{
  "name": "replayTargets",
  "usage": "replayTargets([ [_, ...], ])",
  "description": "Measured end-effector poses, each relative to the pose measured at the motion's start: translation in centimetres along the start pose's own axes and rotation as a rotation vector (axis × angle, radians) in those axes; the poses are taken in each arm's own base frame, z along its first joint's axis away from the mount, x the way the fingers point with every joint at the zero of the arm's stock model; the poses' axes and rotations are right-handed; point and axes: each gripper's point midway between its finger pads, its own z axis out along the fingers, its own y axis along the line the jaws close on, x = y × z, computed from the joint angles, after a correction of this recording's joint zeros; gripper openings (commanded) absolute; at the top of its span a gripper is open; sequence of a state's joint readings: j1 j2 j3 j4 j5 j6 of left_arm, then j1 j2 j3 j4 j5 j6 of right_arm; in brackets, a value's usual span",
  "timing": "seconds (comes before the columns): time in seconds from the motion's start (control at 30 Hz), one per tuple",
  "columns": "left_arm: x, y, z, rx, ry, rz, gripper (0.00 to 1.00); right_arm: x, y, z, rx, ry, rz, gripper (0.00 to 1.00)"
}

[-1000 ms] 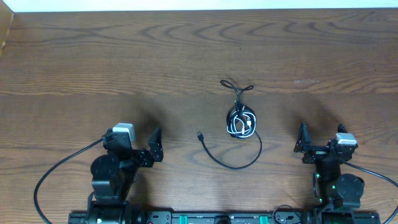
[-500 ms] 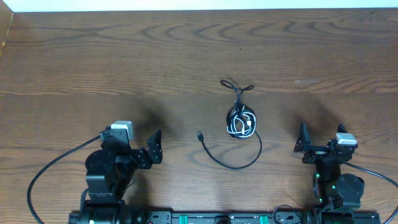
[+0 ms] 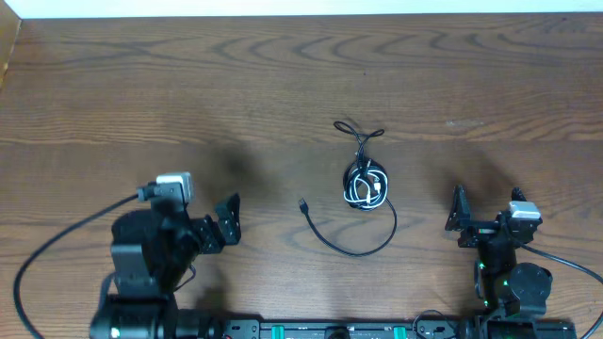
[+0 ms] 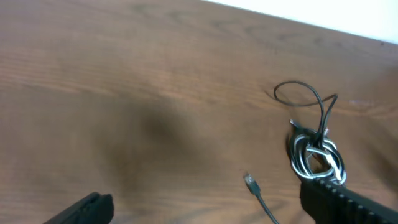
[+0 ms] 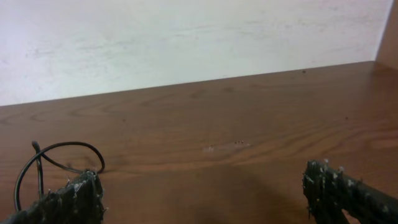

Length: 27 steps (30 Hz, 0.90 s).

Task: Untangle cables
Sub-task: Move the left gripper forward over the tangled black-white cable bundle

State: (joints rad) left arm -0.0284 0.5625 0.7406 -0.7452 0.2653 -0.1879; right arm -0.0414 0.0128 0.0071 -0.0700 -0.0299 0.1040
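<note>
Several cables point(image 3: 366, 185) tangled, strands indistinct within the coil

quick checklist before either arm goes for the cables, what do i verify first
1. Left gripper open and empty: ok.
2. Right gripper open and empty: ok.
3. Cables in full overhead view, lying on the table between the two arms: ok.
4. Loose plug end lies apart from the knot, free to grab: ok.
5. Which strand crosses over which inside the knot: cannot tell.
6. Cables separated: not ok, white and black are wound together.
</note>
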Motion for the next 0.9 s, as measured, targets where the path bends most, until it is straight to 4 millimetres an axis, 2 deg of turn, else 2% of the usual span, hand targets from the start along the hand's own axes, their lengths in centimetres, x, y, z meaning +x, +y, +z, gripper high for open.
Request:
replayTargets([
  [0.2, -0.1, -1.0, 1.2, 0.036, 0.138, -0.033, 0.98, 0.0, 0.0, 0.0, 0.000, 0.000, 0.000, 0.99],
  [0.43, 1.4, -2.4, 3.1, 0.133, 0.267, -0.075, 0.99, 0.0, 0.0, 0.0, 0.000, 0.000, 0.000, 0.99],
  [0.9, 3.8, -1.7, 6.3, 0.105, 0.451, -0.216, 0.99, 0.0, 0.0, 0.0, 0.000, 0.000, 0.000, 0.99],
])
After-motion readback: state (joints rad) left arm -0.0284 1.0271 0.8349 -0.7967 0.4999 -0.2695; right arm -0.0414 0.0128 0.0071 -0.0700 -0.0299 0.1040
